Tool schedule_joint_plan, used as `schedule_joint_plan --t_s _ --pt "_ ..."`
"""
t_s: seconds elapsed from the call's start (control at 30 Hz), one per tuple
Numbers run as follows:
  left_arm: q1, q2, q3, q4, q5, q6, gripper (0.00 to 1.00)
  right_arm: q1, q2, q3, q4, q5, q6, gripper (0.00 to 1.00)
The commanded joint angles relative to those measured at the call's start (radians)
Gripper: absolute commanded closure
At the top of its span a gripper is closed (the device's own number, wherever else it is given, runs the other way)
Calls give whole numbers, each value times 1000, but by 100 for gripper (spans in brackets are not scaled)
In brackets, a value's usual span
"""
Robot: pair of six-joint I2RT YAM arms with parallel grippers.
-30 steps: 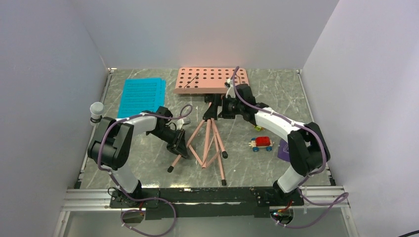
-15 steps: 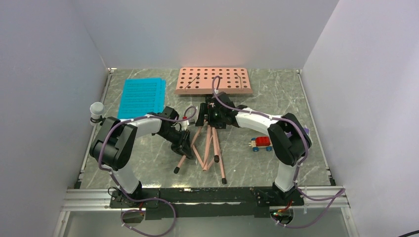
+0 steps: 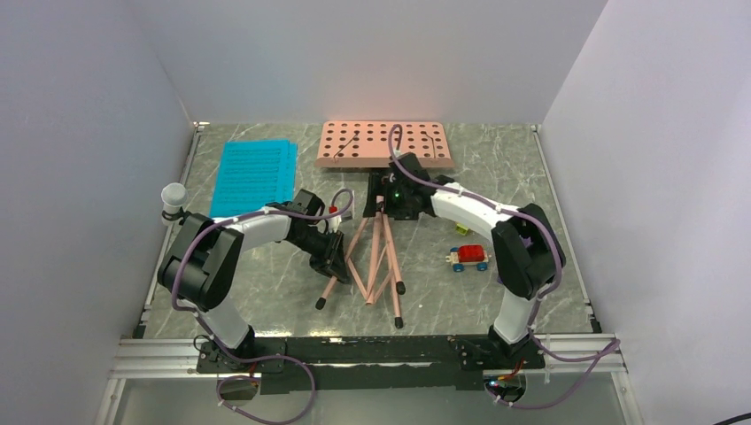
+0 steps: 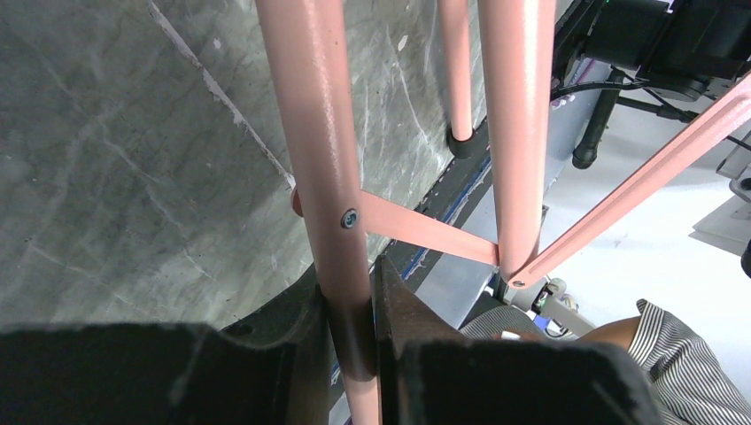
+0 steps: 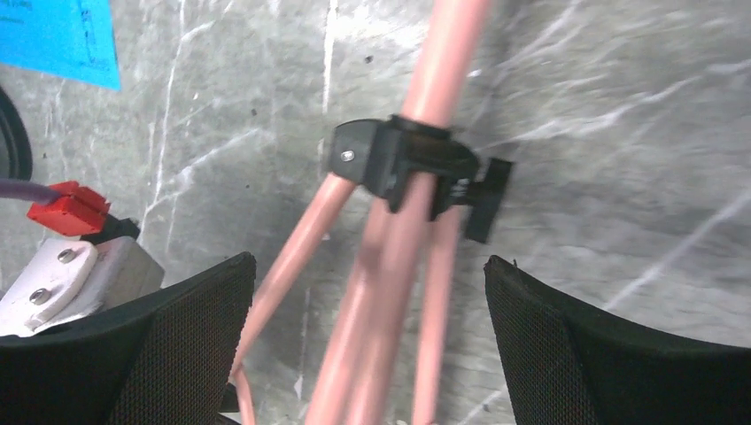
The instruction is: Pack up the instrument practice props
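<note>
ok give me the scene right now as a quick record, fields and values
music stand: lying on the table, desk far, legs toward the arms
left gripper: shut on one stand leg
right gripper: open, straddling the legs near the black collar
sheet music: flat, far left, untouched
toy car: right of the legs, apart
metronome: at the right, mostly hidden by the right arm

Legs of music stand (image 4: 329,159) — smooth tubes, glossy salmon-pink paint, metal by the look; flat braces same finish, one bright screw head. Its collar (image 5: 403,164): matt black plastic. Surface (image 5: 620,106) — grey stone-look, white veins, faint sheen. Sheet-music pages (image 3: 255,171): matt cyan paper. Right end effector (image 5: 367,266) pads (image 5: 567,354): black, fine mesh texture.
</note>
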Motion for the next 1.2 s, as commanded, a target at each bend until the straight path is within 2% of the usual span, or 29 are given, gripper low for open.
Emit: schedule_joint_plan --t_s 0.0,0.37,0.53,0.57,0.63,0.7,0.77,0.83,1.07,1.17 --pt "-10 -56 39 184 22 125 87 -42 -49 33 -94 17 -75 0" --pt "-11 -43 74 176 43 126 85 20 89 47 22 -39 14 0" --pt "-23 -39 96 166 36 136 84 61 159 56 25 24 55 0" --pt "-27 -41 102 163 30 142 83 66 168 51 20 42 63 3" --pt "-39 -44 115 154 12 153 79 71 181 38 2 76 98 19" --pt "-49 -41 131 137 -10 168 71 73 188 20 -3 98 112 32" --pt "-55 -37 150 114 -36 184 62 72 191 6 -2 107 122 39" --pt "-57 -36 165 93 -46 198 57 72 195 0 1 111 129 52" --pt "-45 -111 192 -7 -38 291 43 68 203 6 20 118 116 70" --pt "-26 -167 186 -6 -87 280 33 64 198 1 27 112 104 94"
